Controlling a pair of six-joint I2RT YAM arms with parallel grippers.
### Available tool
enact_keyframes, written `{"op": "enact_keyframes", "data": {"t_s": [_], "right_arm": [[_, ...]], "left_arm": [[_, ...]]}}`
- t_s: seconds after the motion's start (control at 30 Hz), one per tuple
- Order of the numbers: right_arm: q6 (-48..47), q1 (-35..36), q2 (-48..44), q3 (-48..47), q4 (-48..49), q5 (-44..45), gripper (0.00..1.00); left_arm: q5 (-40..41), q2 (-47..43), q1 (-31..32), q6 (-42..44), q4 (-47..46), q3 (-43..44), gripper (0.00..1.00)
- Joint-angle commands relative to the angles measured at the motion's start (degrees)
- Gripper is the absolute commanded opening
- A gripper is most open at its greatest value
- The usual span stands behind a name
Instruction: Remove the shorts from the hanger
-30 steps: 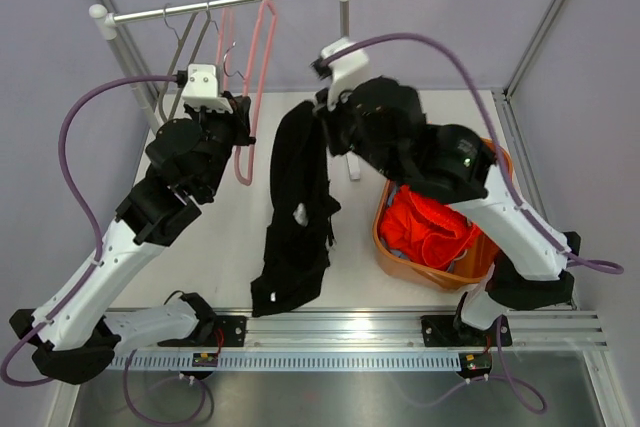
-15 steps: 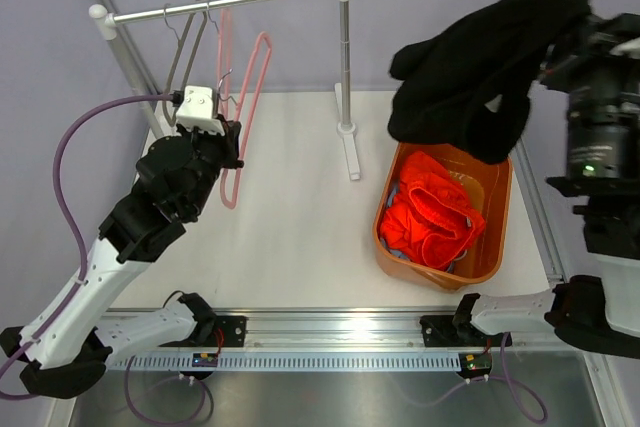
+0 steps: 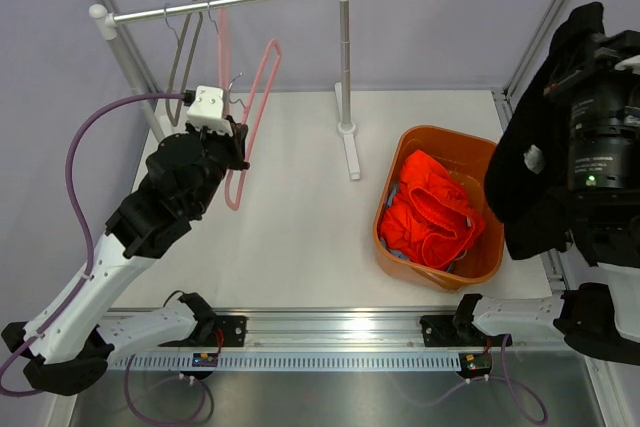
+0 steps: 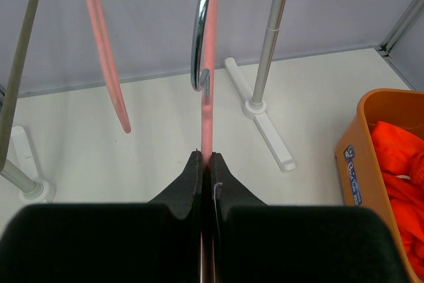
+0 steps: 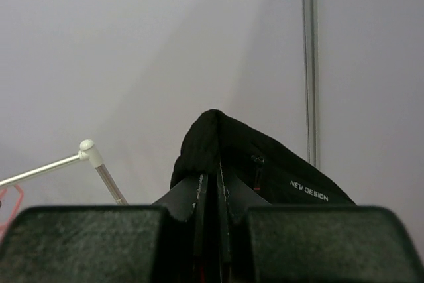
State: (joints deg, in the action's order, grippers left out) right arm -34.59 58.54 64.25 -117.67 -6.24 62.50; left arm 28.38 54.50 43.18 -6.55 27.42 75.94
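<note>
Nearest the arm bases, the orange basket (image 3: 497, 247) sat by the tabletop's (image 3: 300, 247) right edge with the orange shorts (image 3: 435, 212) heaped inside, and bare tabletop lay open to its left. Beside the basket's right rim, the black shorts (image 3: 530, 187) hung free from the clenched right tool (image 5: 211, 178). Farther back, the left tool (image 4: 205, 162) was pinched shut on a pink hanger (image 3: 258, 97) below the rail (image 3: 230, 2), well left of the rack's post (image 3: 345, 57).

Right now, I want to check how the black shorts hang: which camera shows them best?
The top external view: the black shorts hang full length from the right gripper. The right wrist view shows only a fold pinched between its fingers; the left wrist view shows none of them.
</note>
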Motion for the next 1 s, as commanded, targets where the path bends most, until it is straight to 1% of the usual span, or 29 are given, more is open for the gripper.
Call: {"op": "enact_keyframes", "data": {"t_s": [0.0, 0.1, 0.17, 0.2, 0.27, 0.33, 0.43, 0.47, 0.5, 0.53, 0.57, 0.63, 0.67, 0.7, 0.73, 0.77, 0.8, 0.83, 0.87, 0.9, 0.93, 0.97], "right_arm": [[1.4, -0.3, 2.8, -0.5, -1.0, -1.5, 0.0], [1.5, -1.1, 5.2, -1.9, -1.7, -1.9, 0.0], [2.7, -3.1, 6.6, -2.8, -2.3, -3.2, 0.0], [4.5, -4.1, 7.1, -3.4, -4.3, -3.7, 0.0], [7.2, -7.6, 9.0, -6.3, -9.6, -5.1, 0.0], [11.0, -11.4, 10.7, -8.4, -12.6, -6.5, 0.0], [15.2, -15.7, 11.5, -8.9, -16.1, -7.6, 0.0], [16.6, -19.2, 11.7, -9.5, -19.0, -8.5, 0.0], [20.3, -21.1, 12.0, -10.0, -21.0, -9.6, 0.0], [22.1, -22.9, 12.8, -11.0, -23.0, -11.7, 0.0], [23.6, -26.4, 13.4, -11.3, -26.6, -12.5, 0.0], [28.2, -29.3, 14.3, -10.8, -29.8, -14.1, 0.0], [30.0, -30.6, 14.2, -9.0, -31.4, -15.1, 0.0], [33.9, -32.9, 13.8, -7.2, -33.6, -16.3, 0.0], [36.6, -33.8, 12.1, -1.9, -34.1, -18.4, 0.0], [38.7, -34.7, 10.6, 1.2, -34.2, -19.2, 0.0], [43.6, -35.4, 9.5, 5.0, -33.9, -20.6, 0.0], [45.8, -35.5, 6.4, 13.4, -33.1, -24.1, 0.0], [47.8, -35.5, 5.0, 18.0, -31.0, -25.4, 0.0], [52.9, -35.5, 3.9, 22.8, -30.2, -27.0, 0.0], [55.3, -35.5, 2.4, 31.5, -29.2, -31.4, 0.0], [57.6, -35.5, 2.3, 35.3, -28.1, -33.6, 0.0]], "left_arm": [[-1.0, -0.3, -0.1, -0.6, -2.6, -0.1, 0.0], [-1.0, -0.4, -0.1, -0.5, -2.4, -0.3, 0.0], [-1.0, -0.3, -0.1, -0.5, -2.3, -0.4, 0.0], [-1.0, -0.4, -0.1, -0.5, -2.3, -0.4, 0.0], [-1.1, -0.4, -0.1, -0.6, -2.3, -0.4, 0.0], [-1.2, -0.4, -0.1, -0.6, -2.2, -0.5, 0.0], [-1.3, -0.4, -0.1, -0.6, -2.3, -0.6, 0.0], [-1.3, -0.4, -0.1, -0.6, -2.2, -0.7, 0.0], [-1.3, -0.4, -0.1, -0.6, -2.2, -0.8, 0.0], [-1.4, -0.4, -0.1, -0.6, -2.3, -0.9, 0.0], [-1.5, -0.4, -0.1, -0.6, -2.4, -0.9, 0.0], [-1.7, -0.2, -0.1, -0.6, -2.5, -1.1, 0.0], [-1.7, -0.2, -0.1, -0.7, -2.5, -1.1, 0.0], [-1.7, 0.0, -0.1, -0.7, -2.6, -1.1, 0.0], [-1.8, 0.0, -0.1, -0.7, -2.5, -1.1, 0.0], [-1.8, 0.1, -0.1, -0.7, -2.5, -1.1, 0.0], [-2.0, 0.3, -0.1, -0.7, -2.6, -1.1, 0.0], [-2.2, 0.3, -0.1, -0.7, -2.6, -1.1, 0.0], [-2.5, 0.8, -0.1, -0.7, -2.5, -1.0, 0.0], [-2.5, 1.0, -0.1, -0.7, -2.4, -0.9, 0.0], [-2.7, 1.0, -0.1, -0.8, -2.4, -0.9, 0.0], [-3.0, 1.2, -0.1, -0.8, -2.4, -0.9, 0.0]]}}
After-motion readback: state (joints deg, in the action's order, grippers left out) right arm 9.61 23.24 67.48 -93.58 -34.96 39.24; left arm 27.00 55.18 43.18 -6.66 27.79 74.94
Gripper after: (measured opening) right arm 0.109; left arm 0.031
